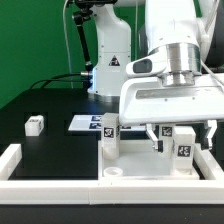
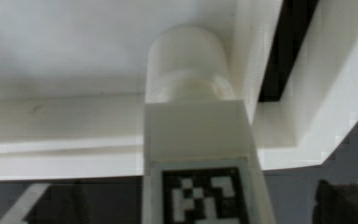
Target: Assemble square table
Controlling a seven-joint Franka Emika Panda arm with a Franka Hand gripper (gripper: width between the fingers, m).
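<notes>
The white square tabletop lies in the front corner on the exterior view's right. Three tagged white legs stand on it: one at its left corner, one further back, one near the front. A fourth leg lies loose on the black table at the left. My gripper hangs over the front leg with its fingers spread to either side. In the wrist view that leg stands between the dark fingers, with a gap on each side, over the tabletop. My gripper is open.
A long white border rail runs along the table's front and left. The marker board lies flat at mid-table. The arm's base and cables stand at the back.
</notes>
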